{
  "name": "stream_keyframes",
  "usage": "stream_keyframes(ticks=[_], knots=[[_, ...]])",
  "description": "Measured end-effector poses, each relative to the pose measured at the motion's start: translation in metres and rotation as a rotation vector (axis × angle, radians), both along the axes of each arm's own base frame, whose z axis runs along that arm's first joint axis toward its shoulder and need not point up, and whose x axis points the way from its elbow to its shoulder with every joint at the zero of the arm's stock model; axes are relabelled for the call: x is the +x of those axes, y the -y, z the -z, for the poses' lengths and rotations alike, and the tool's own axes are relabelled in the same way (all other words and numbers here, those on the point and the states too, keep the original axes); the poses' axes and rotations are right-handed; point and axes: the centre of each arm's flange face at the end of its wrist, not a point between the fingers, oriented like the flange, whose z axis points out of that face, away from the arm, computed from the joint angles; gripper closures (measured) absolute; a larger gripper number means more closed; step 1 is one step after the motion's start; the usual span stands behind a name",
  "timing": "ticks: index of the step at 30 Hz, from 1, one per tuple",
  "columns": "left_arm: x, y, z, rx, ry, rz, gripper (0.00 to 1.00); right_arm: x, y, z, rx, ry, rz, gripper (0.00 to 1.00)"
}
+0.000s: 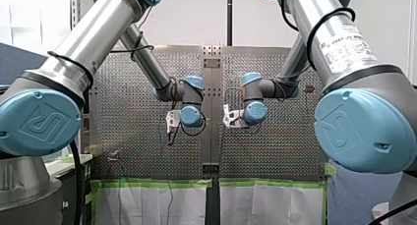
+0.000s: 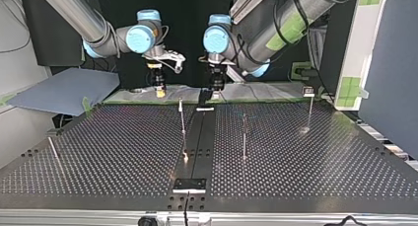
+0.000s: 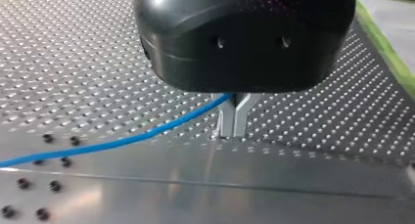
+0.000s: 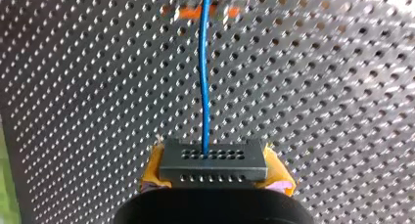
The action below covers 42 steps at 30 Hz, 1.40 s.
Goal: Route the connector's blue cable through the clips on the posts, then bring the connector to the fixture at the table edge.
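In the right wrist view my right gripper is shut with its yellow pads on a black connector. The blue cable leaves the connector and runs straight ahead over the table. The left wrist view shows my left gripper low over the table, its metal fingers shut on the blue cable, which trails off to one side. Across the table, in the top view, my right gripper and my left gripper hang side by side at the far edge. The cable is too thin to make out there.
Several thin posts stand on the perforated table: one left of the centre strip, one right of it, one far right and one far left. A metal fixture sits at the near edge.
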Motion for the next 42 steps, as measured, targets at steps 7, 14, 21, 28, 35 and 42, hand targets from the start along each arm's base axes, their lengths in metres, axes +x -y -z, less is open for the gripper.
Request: stream_keyframes(ticks=[7,14,21,28,35,42], knots=[[-0.006,0.009,0.006,-0.001,-0.001,0.021,1.0,-0.016,0.006,0.008,-0.006,0.007,0.03,1.0],[-0.004,0.01,0.01,0.001,-0.003,0.024,1.0,-0.033,0.017,0.012,-0.019,0.018,0.063,1.0],[0.002,0.007,0.009,-0.002,0.001,0.012,1.0,-0.047,0.029,0.014,-0.02,0.02,0.091,1.0],[0.003,0.005,0.01,0.001,0.001,-0.001,1.0,-0.057,0.039,0.028,-0.009,0.015,0.095,1.0],[0.012,0.013,0.024,0.005,-0.019,-0.006,1.0,-0.06,0.045,0.036,-0.006,0.033,0.071,1.0],[0.025,0.022,0.027,-0.015,-0.008,-0.007,1.0,-0.07,0.058,0.033,-0.018,0.052,0.071,1.0]])
